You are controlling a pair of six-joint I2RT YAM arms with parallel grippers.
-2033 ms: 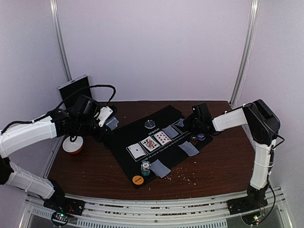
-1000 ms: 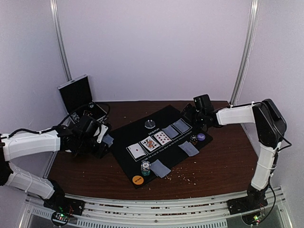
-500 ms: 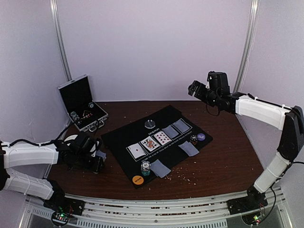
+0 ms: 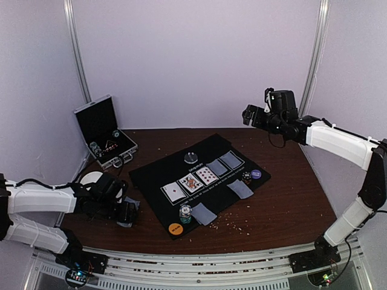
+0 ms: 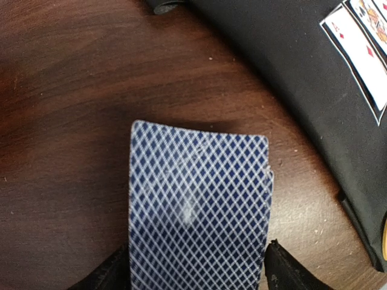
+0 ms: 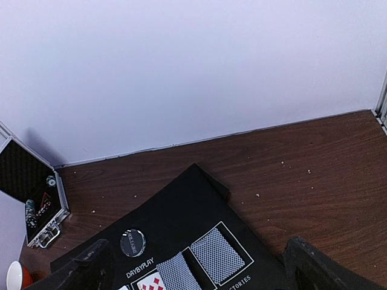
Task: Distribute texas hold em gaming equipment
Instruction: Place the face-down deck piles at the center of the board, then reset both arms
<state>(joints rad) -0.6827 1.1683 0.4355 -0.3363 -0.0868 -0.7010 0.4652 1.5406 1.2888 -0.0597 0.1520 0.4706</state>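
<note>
Left jaws, low beside the mat's near-left edge, are closed on a face-down card close to the wooden surface. On the mat are shown, near to far, an orange disc, a chip stack, a row of cards, a purple disc and a clear disc. Right jaws, raised above the far right corner, are spread wide and empty.

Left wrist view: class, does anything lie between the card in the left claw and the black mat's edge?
Nothing visible does. The card, held by the left claw, sits over brown table; only open wood separates it from the black mat.
</note>
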